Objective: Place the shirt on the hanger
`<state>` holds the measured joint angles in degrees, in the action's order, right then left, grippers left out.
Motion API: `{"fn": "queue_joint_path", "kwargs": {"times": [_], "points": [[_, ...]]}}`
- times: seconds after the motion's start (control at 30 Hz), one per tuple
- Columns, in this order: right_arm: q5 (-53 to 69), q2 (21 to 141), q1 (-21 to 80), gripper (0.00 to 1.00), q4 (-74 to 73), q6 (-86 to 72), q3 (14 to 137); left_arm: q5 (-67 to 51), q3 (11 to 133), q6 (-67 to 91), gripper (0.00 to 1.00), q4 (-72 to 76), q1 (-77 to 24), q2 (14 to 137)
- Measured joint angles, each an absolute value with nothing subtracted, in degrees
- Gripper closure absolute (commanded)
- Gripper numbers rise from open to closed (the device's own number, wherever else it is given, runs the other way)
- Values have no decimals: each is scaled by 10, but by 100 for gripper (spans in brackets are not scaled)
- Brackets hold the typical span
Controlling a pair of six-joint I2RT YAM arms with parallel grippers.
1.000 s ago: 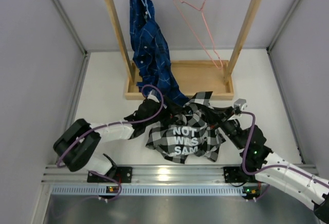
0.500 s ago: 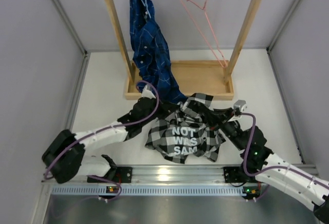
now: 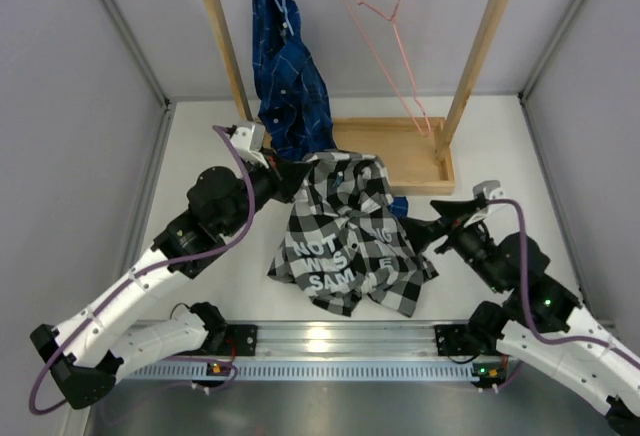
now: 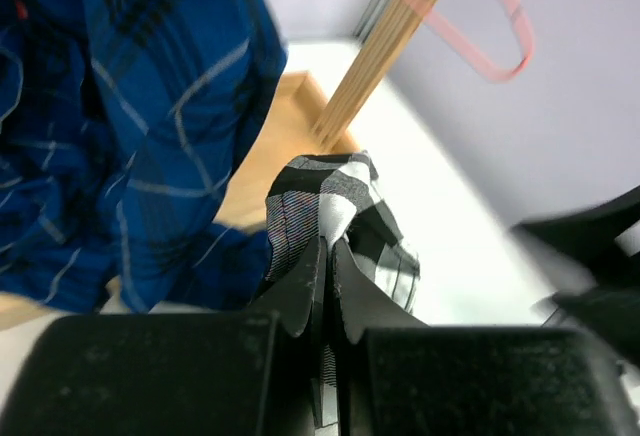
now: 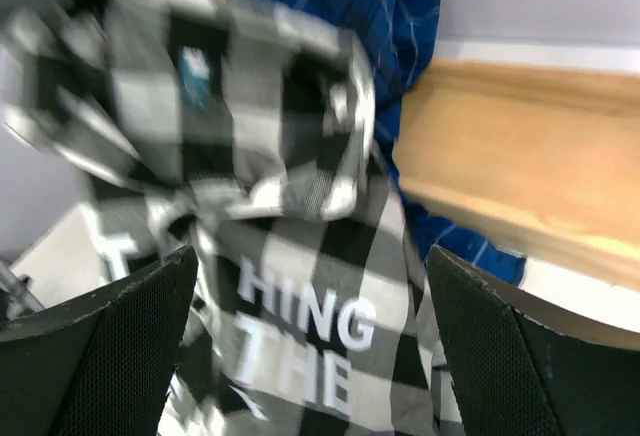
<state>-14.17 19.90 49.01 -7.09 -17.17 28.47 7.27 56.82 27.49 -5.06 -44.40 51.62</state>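
Observation:
The black-and-white checked shirt (image 3: 345, 236) with white lettering is lifted by its top edge, and its lower part trails on the table. My left gripper (image 3: 290, 172) is shut on that edge near the rack's base; in the left wrist view the fingers (image 4: 300, 291) pinch a fold of the shirt (image 4: 330, 191). My right gripper (image 3: 432, 224) stands open just right of the shirt, holding nothing. Seen from the right wrist, its wide-spread fingers (image 5: 110, 356) frame the shirt (image 5: 320, 296) ahead. The pink wire hanger (image 3: 385, 31) hangs bare on the rod, far above both grippers.
A wooden rack (image 3: 480, 51) with a tray base (image 3: 400, 151) stands at the back of the table. A dark blue plaid shirt (image 3: 290, 76) hangs on a light blue hanger at its left, close beside my left gripper. Grey walls close in both sides.
My left gripper closed on the shirt's top edge and raised it up and back toward the rack. My right gripper let go, opened and drew back to the right.

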Motion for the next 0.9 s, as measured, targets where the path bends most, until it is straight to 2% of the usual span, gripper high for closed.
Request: {"fn": "queue_joint_path", "kwargs": {"times": [0.1, 0.2, 0.4, 0.57, 0.7, 0.73, 0.8, 0.83, 0.9], "points": [[-135, 210, 490, 9, -145, -168, 393, 54, 568, 237, 100, -107, -444, 518], [-62, 237, 490, 9, -149, -142, 457, 3, 560, 213, 100, -142, -444, 520], [81, 430, 490, 11, -164, -41, 543, -125, 557, 208, 100, -176, -444, 514], [161, 568, 490, 18, -194, 65, 568, -151, 563, 219, 100, -215, -444, 473], [209, 630, 490, 37, -205, 112, 593, -141, 591, 229, 100, -250, -444, 469], [214, 639, 490, 53, -201, 118, 595, -139, 596, 231, 100, -254, -444, 470], [218, 653, 490, 67, -187, 131, 596, -138, 599, 235, 100, -261, -444, 473], [214, 658, 491, 100, -177, 135, 595, -138, 600, 236, 100, -265, -444, 474], [199, 660, 491, 100, -144, 138, 585, -138, 600, 237, 100, -274, -444, 475]]}}
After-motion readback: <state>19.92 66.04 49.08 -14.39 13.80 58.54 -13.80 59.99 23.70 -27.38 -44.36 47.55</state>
